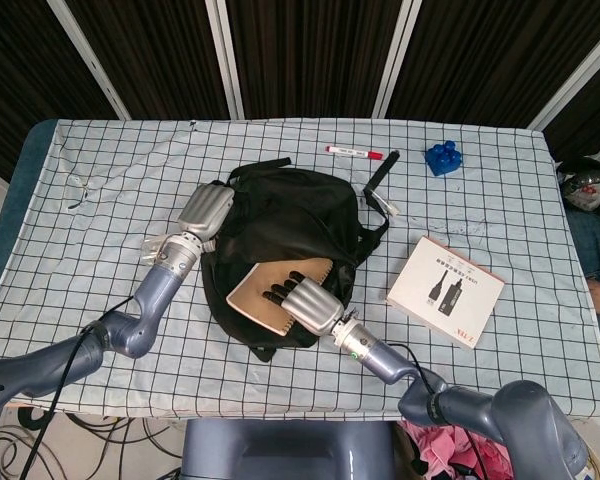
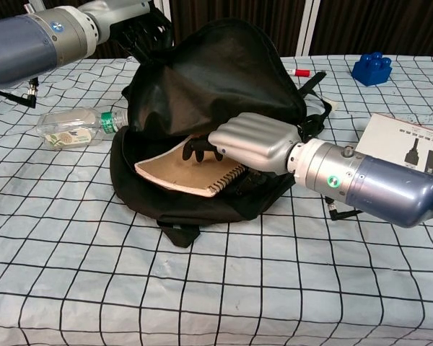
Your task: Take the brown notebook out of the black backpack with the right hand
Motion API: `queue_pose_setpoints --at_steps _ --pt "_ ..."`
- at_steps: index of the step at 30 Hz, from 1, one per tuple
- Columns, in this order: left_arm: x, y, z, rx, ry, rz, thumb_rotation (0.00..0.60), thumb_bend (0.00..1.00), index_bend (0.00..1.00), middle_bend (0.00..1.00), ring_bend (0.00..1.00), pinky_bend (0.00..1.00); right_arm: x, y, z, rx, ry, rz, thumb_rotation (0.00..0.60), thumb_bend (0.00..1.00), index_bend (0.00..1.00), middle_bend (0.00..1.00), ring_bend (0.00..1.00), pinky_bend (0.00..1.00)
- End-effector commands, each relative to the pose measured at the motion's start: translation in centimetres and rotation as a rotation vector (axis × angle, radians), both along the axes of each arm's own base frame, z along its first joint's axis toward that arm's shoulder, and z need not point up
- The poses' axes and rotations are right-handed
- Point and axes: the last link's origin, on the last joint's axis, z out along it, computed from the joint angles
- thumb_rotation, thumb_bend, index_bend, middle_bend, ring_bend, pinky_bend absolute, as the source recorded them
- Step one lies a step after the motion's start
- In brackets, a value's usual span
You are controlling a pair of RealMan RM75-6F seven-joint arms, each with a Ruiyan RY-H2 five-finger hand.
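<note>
The black backpack (image 1: 290, 215) (image 2: 216, 79) lies open in the middle of the table, mouth toward me. The brown spiral notebook (image 1: 265, 287) (image 2: 177, 173) sticks partway out of that mouth. My right hand (image 1: 310, 305) (image 2: 249, 140) lies over the notebook's spiral side. Its dark fingers (image 2: 198, 149) curl down onto the cover, and its thumb is hidden beneath. My left hand (image 1: 207, 210) (image 2: 141, 29) grips the backpack's upper edge at the left and holds the flap up.
A plastic bottle (image 1: 155, 243) (image 2: 76, 124) lies against the backpack's left side. A white box (image 1: 445, 290) (image 2: 411, 144) sits to the right. A red marker (image 1: 355, 152) and a blue block (image 1: 442, 157) lie at the back.
</note>
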Motion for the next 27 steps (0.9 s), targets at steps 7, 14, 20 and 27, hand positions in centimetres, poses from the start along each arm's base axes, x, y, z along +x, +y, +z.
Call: queue_pose_setpoints --at_steps 7,14,20,27 --pt "0.3 0.0 0.2 0.011 -0.004 -0.002 0.6 0.46 0.64 0.68 0.4 0.3 -0.2 0.1 0.9 -0.012 -0.083 -0.029 0.6 0.47 0.37 0.39 0.44 0.32" --pt "0.1 0.3 0.8 0.004 -0.039 0.037 0.6 0.46 0.64 0.67 0.4 0.3 -0.4 0.3 1.5 -0.024 -0.169 -0.036 0.6 0.5 0.57 0.55 0.59 0.45" --pt "-0.4 0.4 0.9 0.005 -0.018 0.047 0.6 0.46 0.64 0.67 0.4 0.3 -0.1 0.2 2.0 -0.025 -0.262 -0.055 0.6 0.51 0.6 0.57 0.61 0.48" --pt "-0.3 0.1 0.9 0.0 -0.009 0.034 0.6 0.46 0.64 0.67 0.4 0.3 -0.5 0.4 3.8 -0.04 -0.355 -0.066 0.6 0.51 0.6 0.57 0.62 0.48"
